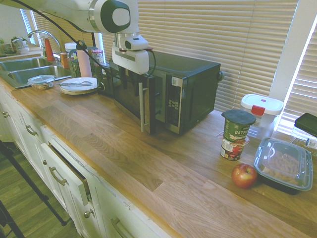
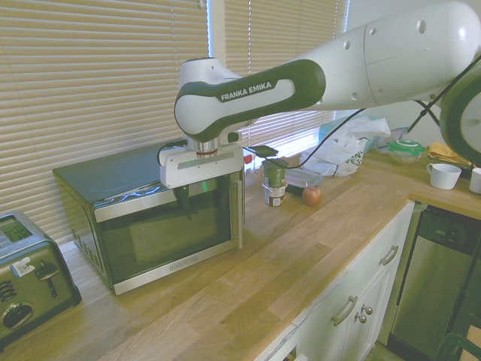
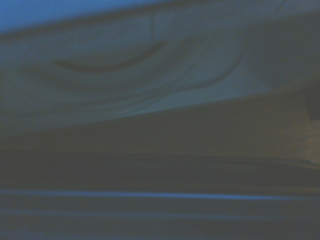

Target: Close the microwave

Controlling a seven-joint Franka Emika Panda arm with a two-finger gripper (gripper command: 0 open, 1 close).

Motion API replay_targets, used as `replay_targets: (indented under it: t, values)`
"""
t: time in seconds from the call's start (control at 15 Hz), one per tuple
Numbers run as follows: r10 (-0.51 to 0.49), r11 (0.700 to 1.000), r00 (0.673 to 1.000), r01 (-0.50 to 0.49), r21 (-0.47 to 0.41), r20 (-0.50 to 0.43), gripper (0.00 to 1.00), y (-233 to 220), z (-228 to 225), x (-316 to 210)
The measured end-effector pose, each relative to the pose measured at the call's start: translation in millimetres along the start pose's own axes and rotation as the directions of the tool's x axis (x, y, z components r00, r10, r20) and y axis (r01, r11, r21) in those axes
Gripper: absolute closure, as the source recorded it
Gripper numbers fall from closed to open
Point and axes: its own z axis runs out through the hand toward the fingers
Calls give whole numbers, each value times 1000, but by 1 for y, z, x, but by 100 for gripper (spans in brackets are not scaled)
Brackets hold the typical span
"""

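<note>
The black microwave [image 1: 190, 84] stands on the wooden counter in front of the window blinds. Its glass door [image 1: 126, 96] is almost against the body, with only a narrow gap left at the silver handle [image 1: 142, 106]. My gripper [image 1: 130, 79] hangs from above and sits against the front of the door near its top edge. The second exterior view shows the same microwave [image 2: 120, 177], its door [image 2: 165, 237] nearly flush, and my gripper [image 2: 186, 204] in front of the glass. The wrist view is a dark blur.
A plate [image 1: 78, 84] and the sink [image 1: 25, 69] lie beyond the microwave. Stacked oatmeal cups [image 1: 237, 126], an apple [image 1: 244, 175] and a plastic food container [image 1: 284, 163] sit on its other side. A toaster [image 2: 30, 282] stands beside it. A drawer [image 1: 69, 173] is slightly open.
</note>
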Motion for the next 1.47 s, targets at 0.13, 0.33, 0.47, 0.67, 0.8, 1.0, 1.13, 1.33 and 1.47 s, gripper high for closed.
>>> replay_targets:
  t: [0.13,0.33,0.47,0.67,0.8,1.0,1.13,1.33,1.47]
  values:
    - [13,1000,1000,-13,7,-5,0,-9,1,13]
    - [15,1000,1000,-15,-7,5,0,-18,0,20]
    - [10,1000,1000,-10,-22,13,0,-21,0,22]
    - [4,1000,1000,-4,-23,14,0,-28,-3,27]
    - [0,1000,1000,1,-29,21,0,-30,-3,28]
    - [-6,1000,1000,7,-24,30,0,-30,-2,28]
    - [-10,1000,999,11,-16,31,0,-25,6,28]
    - [-35,999,998,36,-11,48,0,-5,12,20]
    - [-53,999,997,53,-7,57,0,12,10,11]
